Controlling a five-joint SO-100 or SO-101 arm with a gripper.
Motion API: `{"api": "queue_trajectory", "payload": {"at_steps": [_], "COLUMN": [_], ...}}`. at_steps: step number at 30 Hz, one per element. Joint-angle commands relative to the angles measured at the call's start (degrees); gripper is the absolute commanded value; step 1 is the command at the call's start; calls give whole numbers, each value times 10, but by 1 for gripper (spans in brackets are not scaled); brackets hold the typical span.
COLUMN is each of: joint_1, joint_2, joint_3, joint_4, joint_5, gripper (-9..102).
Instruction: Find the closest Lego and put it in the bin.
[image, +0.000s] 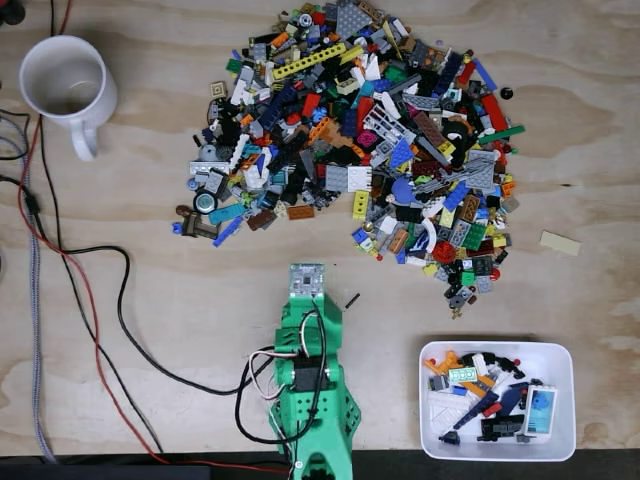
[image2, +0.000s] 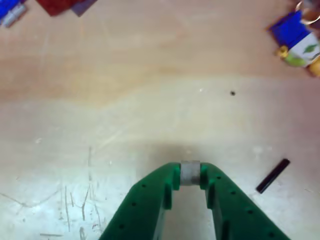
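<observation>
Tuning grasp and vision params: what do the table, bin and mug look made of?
Table: looks like plywood, matte and unfinished, with visible grain and scratch marks in the wrist view.
Bin: likely white plastic, smooth with a slight sheen, thin walls and rounded corners.
Mug: probably glazed ceramic, white and glossy, with a thick rim.

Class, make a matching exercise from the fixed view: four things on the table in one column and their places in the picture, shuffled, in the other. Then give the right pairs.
Things:
1. white mug
2. bin
3. green arm
4. Lego pile

Places:
A. bottom right
B. top centre
C. top left
D. bottom centre

Pairs: 1-C, 2-A, 3-D, 4-B

Extra: in the wrist view the end effector is shut on a small grey piece.
</observation>
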Motion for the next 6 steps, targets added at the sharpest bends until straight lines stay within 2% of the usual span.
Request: {"api": "queue_trajectory", "payload": {"at_steps": [1,6], "joint_1": [-18,-28], "joint_2": [4,4], "joint_3": [33,33], "joint_4": [-27,-35], "joint_5": [13,26], "gripper": [0,0]}}
